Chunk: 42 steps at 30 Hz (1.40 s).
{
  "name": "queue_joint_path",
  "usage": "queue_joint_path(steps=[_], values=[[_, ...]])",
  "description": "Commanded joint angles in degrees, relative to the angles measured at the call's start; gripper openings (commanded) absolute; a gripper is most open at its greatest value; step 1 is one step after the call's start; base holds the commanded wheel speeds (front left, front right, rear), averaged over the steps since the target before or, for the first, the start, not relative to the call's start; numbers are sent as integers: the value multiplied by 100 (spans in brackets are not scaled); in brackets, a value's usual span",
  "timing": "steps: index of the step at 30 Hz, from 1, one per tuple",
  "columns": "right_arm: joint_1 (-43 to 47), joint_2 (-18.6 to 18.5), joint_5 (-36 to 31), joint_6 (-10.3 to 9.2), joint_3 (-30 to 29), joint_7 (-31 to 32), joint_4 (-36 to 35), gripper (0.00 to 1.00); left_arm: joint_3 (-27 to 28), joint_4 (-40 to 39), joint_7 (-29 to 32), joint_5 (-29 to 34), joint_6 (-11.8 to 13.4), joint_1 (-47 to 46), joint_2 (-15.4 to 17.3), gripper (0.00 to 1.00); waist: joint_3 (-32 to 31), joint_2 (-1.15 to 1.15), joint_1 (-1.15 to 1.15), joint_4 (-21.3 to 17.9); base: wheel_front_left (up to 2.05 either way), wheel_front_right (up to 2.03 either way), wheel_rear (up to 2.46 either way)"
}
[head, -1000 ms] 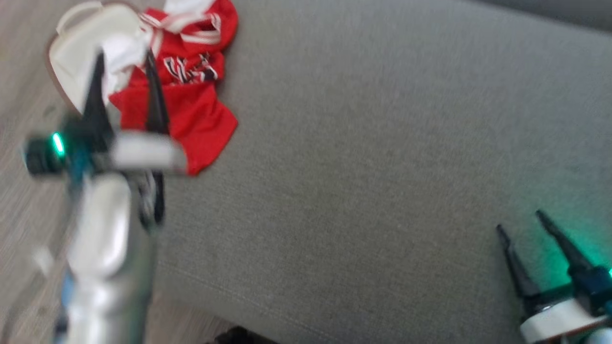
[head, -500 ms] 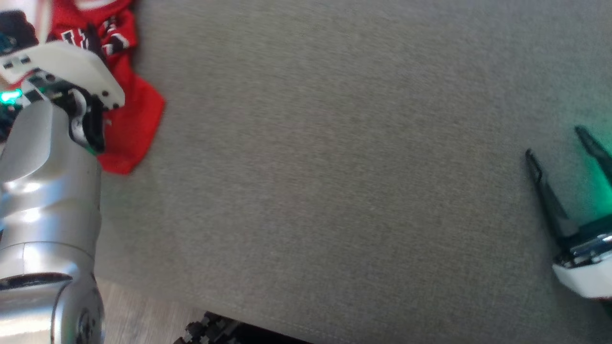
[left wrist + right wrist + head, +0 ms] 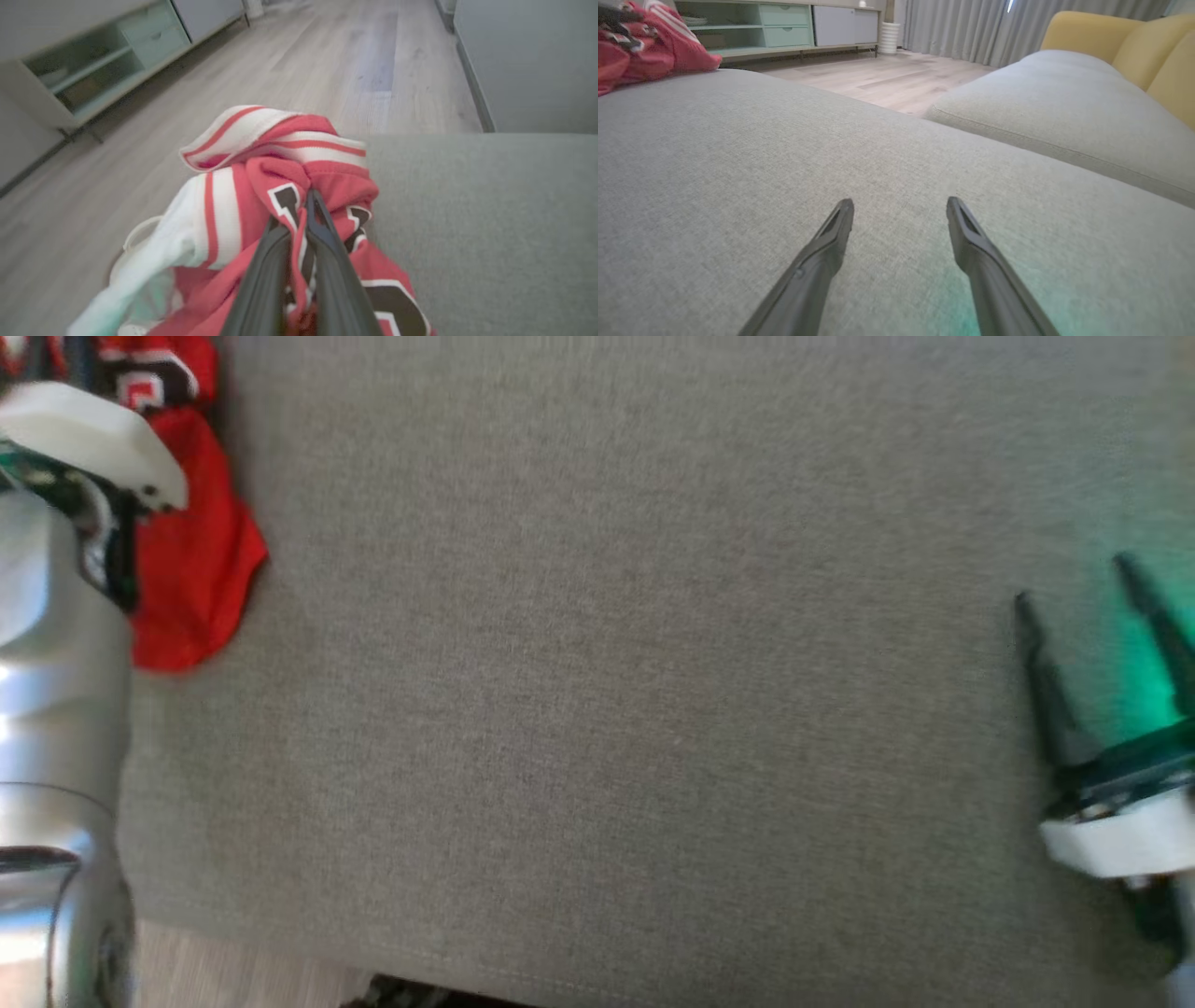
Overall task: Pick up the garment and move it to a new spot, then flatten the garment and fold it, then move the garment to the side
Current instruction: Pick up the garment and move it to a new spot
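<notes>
The garment (image 3: 191,569), a red jersey with white stripes and dark lettering, lies bunched at the left edge of the grey sofa seat (image 3: 597,709), with part of it spilling over that edge. In the left wrist view a pale curved rim (image 3: 135,231), perhaps a basket, sits below it above the wooden floor (image 3: 327,70). The left fingers (image 3: 329,254) are clenched on a fold of the red cloth near the lettering. The bite sits in the middle of the heap, probably so the whole bundle lifts together rather than one trailing sleeve. The right fingers (image 3: 817,266) are spread wide and hold nothing, hovering low over bare fabric near the seat's right edge, well apart from the jersey. That looks like waiting room: the broad middle of the seat lies free as a likely landing spot. The task is at its first step, the pick-up.
</notes>
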Motion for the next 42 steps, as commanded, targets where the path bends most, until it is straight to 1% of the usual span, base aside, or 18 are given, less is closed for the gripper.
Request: queue_joint_path(steps=[1,5,8,10,11,14,17,21,23,25,27,29,31,34,35,37,39,42], values=[[262,117,25,-5,237,54,126,100,-22,-289,-147,120,-21,-223,459,0,-553,0,-1,-257,0,0,0],[188,549,49,-5,411,54,389,100,-355,-739,-232,216,-167,-332,447,0,-1258,0,-1,-617,0,0,0],[215,906,54,-5,472,54,557,100,-589,-1184,-93,-5,-234,-239,324,0,-1812,0,-1,-956,0,0,0],[269,1128,40,-5,517,54,655,100,-891,-1595,42,-231,-242,-58,273,0,-2168,0,-1,-1214,0,0,0],[269,1128,40,-5,517,54,655,100,-891,-1595,42,-231,-242,-58,273,0,-2168,0,-1,-1214,0,0,0],[391,1385,8,-5,623,54,746,100,-1377,-2348,330,-719,-245,334,347,0,-2605,0,-1,-1601,0,0,0],[533,1544,-16,-5,681,54,777,100,-1793,-3218,642,-1266,-245,846,473,0,-2917,0,-1,-1963,0,0,0],[685,1661,-52,-5,604,54,729,100,-2097,-4230,954,-1949,-246,1621,440,0,-3045,0,-1,-2345,0,0,0],[712,1710,-59,-5,562,54,716,100,-2225,-4544,1002,-2092,-246,2046,362,0,-2997,0,-1,-2508,0,0,0],[697,1761,-52,-5,554,54,701,100,-2432,-4642,1000,-2091,-230,2482,274,0,-2920,0,-1,-2648,0,0,0],[660,1797,-40,-5,596,54,709,100,-2699,-4542,887,-1912,-166,2858,183,0,-2830,0,-1,-2774,0,0,0],[618,1828,-21,-5,633,54,729,100,-2861,-4295,643,-1892,-89,3210,-57,0,-2736,0,-1,-2873,0,0,0],[585,1856,2,-5,631,54,746,100,-2873,-3925,288,-2118,-100,3510,-410,0,-2638,0,-1,-2920,0,0,0],[554,1878,18,-5,683,54,826,100,-3066,-3238,-231,-2088,-141,3713,-681,0,-2568,0,-1,-2940,0,0,0],[540,1875,19,-5,708,54,884,100,-3085,-2824,-523,-2024,-77,3767,-807,100,-2574,0,-1,-2925,0,0,0],[559,1868,24,-5,661,54,930,100,-3030,-2601,-704,-1958,60,3821,-914,100,-2636,0,-1,-2859,0,0,0],[621,1862,31,-5,558,54,989,100,-2948,-2616,-775,-1835,219,3936,-980,100,-2746,0,-1,-2742,0,0,0],[753,1855,30,-5,327,54,1101,100,-2594,-3196,-787,-1549,513,4341,-1028,100,-2990,0,-1,-2505,0,0,0]])
